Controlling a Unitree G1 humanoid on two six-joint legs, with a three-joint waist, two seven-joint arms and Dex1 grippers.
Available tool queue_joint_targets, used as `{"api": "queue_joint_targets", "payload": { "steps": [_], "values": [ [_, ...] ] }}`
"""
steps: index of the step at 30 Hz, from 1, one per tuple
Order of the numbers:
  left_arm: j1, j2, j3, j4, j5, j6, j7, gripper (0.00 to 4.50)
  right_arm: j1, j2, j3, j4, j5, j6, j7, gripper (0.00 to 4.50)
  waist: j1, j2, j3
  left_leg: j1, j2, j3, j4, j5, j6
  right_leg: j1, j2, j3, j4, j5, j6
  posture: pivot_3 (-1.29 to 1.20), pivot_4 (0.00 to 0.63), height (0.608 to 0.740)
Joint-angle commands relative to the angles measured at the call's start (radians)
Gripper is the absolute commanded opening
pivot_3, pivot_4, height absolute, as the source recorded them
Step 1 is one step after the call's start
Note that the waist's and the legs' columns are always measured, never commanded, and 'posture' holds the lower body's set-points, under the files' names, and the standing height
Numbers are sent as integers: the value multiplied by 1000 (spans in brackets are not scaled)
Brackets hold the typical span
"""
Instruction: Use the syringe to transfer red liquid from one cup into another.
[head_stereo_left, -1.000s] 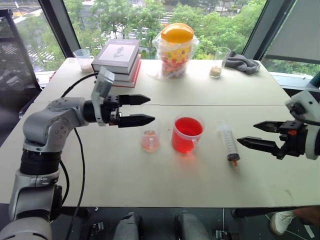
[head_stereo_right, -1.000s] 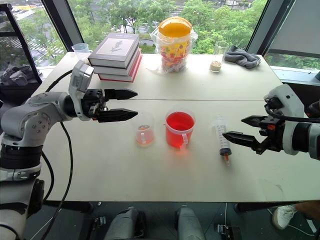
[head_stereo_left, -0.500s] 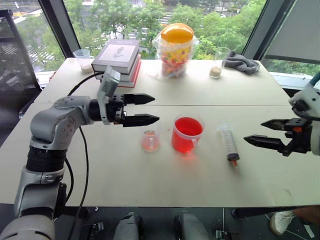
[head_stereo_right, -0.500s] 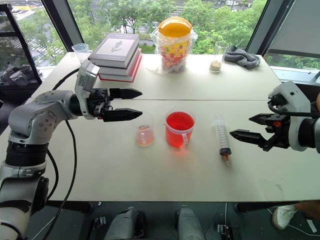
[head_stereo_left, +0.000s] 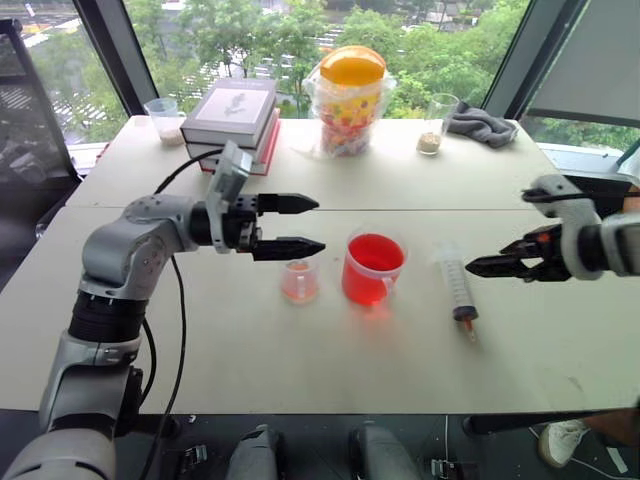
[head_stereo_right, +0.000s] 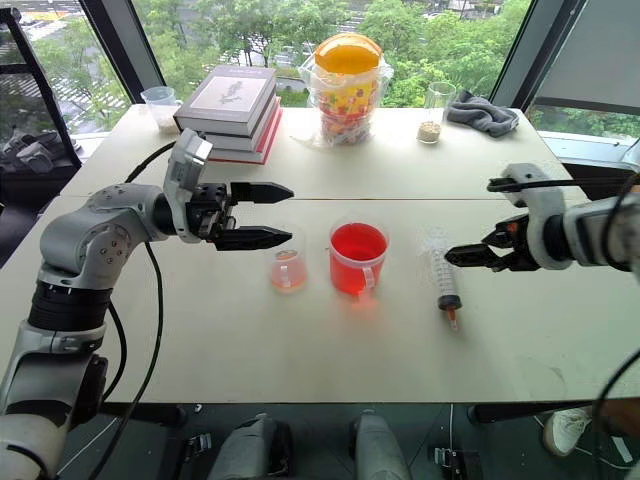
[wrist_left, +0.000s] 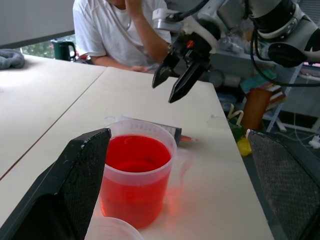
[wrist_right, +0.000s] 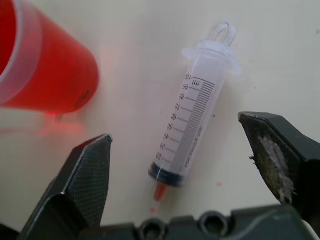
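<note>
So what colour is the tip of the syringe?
Orange-red; the syringe tip shows best in the right wrist view.

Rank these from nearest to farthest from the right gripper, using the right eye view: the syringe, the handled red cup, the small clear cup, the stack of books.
1. The syringe, lying on the table just beside the right gripper.
2. The handled red cup, at the table's middle.
3. The small clear cup, beyond the red cup, under the left gripper.
4. The stack of books, at the far left of the table.
</note>
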Motion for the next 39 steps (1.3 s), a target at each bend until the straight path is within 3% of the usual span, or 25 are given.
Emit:
{"api": "queue_joint_targets", "payload": {
  "steps": [1, 6, 17, 20, 24, 26, 29, 33, 39],
  "values": [
    [-14, -7, 9, -15, 7, -31, -2, 4500, -109, 44, 99, 156, -94, 21, 4, 4438, 2, 0, 0, -1, 0, 0, 0, 0, 0, -1, 0, 0, 0, 0, 0, 0, 150, 740],
    [9, -20, 11, -43, 9, -34, 9, 4500, -233, 137, 290, 392, -252, -49, 34, 4438, 4, 0, 0, -3, 0, 1, 0, 0, 0, -2, 0, -1, 0, 0, 1, 0, 150, 740],
    [37, -14, 23, -76, 9, -43, 30, 4500, -313, 273, 445, 603, -403, -124, 179, 4438, 3, 0, 0, -6, -1, 1, 1, 0, 0, -3, 1, -2, 1, 2, 4, 0, 150, 740],
    [41, -14, 25, -80, 8, -45, 36, 4500, -316, 285, 476, 595, -428, -121, 219, 3519, 2, 0, 0, -6, -1, 1, 1, 0, 0, -3, 1, -2, 1, 2, 4, 0, 150, 740],
    [42, -20, 25, -74, 14, -54, 45, 4500, -309, 303, 487, 573, -449, -107, 241, 1622, 2, 0, 0, -6, 0, 0, 1, 0, 0, -3, 2, -2, 2, 2, 4, 0, 150, 740],
    [42, -23, 23, -76, 15, -56, 50, 4500, -305, 306, 482, 561, -456, -98, 246, 1415, 2, 0, 0, -6, 0, 1, 1, 0, 0, -3, 2, -2, 2, 2, 4, 0, 150, 740],
    [40, -20, 25, -75, 15, -59, 50, 4500, -300, 290, 455, 539, -464, -81, 239, 1415, 2, 1, 0, -6, 0, 0, 1, 0, 0, -3, 2, -2, 2, 2, 4, 0, 150, 740],
    [24, -12, 28, -62, 14, -56, 44, 4500, -314, 241, 322, 511, -478, -67, 178, 1415, 4, 1, 0, -6, 0, 1, 1, 0, 0, -3, 2, -2, 2, 2, 4, 0, 150, 740],
    [-25, 0, 17, -3, 27, -63, 7, 4500, -174, 183, -46, 71, -442, -161, 56, 1415, 8, 2, 1, -7, 0, 0, 1, 0, 0, -4, 2, -3, 1, 2, 4, 0, 150, 740]
  ]
}}
